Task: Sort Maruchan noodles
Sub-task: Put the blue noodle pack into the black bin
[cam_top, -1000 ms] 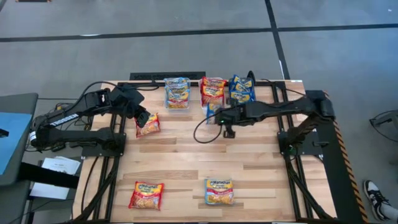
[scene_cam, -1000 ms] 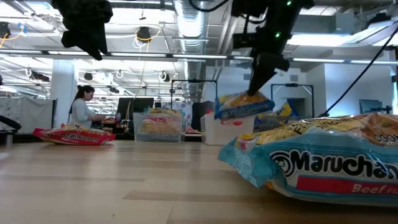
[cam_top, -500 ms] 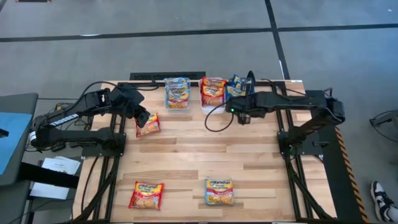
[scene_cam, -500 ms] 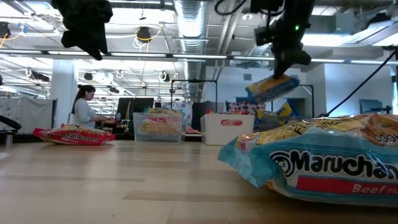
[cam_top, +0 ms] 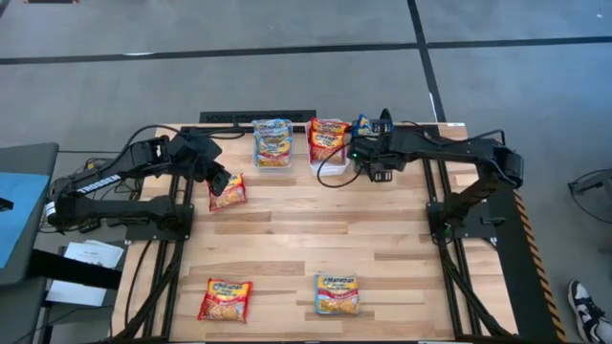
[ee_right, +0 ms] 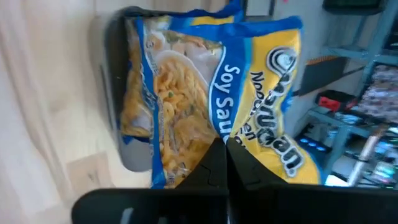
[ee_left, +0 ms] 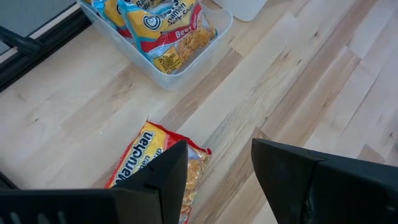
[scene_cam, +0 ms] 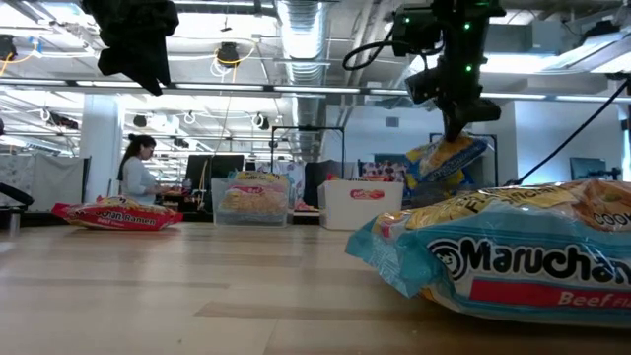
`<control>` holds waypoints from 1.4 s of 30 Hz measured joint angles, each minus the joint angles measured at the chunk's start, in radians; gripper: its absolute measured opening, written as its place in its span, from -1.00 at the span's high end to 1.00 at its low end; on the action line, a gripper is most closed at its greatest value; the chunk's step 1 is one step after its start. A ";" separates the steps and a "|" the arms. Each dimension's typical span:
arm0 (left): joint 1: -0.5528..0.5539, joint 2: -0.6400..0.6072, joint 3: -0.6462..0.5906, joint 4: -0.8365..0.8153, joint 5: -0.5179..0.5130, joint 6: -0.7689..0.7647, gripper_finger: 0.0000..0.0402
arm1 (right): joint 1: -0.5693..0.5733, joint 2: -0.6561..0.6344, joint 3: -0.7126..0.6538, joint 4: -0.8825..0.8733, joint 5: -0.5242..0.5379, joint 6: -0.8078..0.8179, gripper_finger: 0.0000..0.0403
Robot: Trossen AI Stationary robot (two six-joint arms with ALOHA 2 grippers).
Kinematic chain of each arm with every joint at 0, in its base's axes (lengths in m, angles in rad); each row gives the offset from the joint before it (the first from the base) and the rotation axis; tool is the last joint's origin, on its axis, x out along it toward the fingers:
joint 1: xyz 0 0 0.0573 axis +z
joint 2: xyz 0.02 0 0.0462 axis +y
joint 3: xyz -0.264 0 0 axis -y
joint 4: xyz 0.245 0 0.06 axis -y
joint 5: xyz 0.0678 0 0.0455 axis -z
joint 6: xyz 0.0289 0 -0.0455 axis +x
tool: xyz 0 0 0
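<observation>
Over the dark bin [ee_right: 115,93] the right gripper [ee_right: 225,149] clenches a blue packet [ee_right: 205,93] (Soy Sauce); clear bin [ee_left: 186,53] holds beef packets [ee_left: 163,28]; left gripper [ee_left: 217,168] spread, idle.

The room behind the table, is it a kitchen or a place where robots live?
Most likely a robot lab or workshop, not a kitchen. Bare pipes and strip lights run across the ceiling, a person works at a desk far back, and noodle packets lie on a wooden table.
</observation>
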 joint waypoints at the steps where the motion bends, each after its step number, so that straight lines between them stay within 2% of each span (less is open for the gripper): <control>1: 0.000 0.000 0.000 0.000 0.000 0.001 0.18 | -0.010 0.000 0.000 0.001 -0.010 -0.007 0.99; 7: 0.000 0.000 0.000 0.000 0.000 0.004 0.18 | -0.028 -0.002 0.001 0.005 -0.050 -0.030 0.97; 12: 0.000 0.000 0.000 0.000 0.000 0.004 0.18 | -0.027 -0.002 0.001 0.023 -0.132 -0.032 0.97; 27: 0.000 0.000 0.000 0.000 0.000 0.005 0.18 | -0.103 -0.002 0.001 0.058 -0.158 0.079 0.94; 35: 0.000 0.000 0.000 0.000 0.000 0.005 0.18 | -0.106 -0.002 0.001 0.059 -0.222 0.086 0.93; 38: 0.000 0.000 0.000 0.000 0.000 0.005 0.18 | -0.108 -0.002 0.001 0.060 -0.222 0.086 0.86; 42: 0.000 0.000 0.000 0.000 0.000 0.005 0.18 | -0.108 -0.002 0.001 0.058 -0.222 0.091 0.66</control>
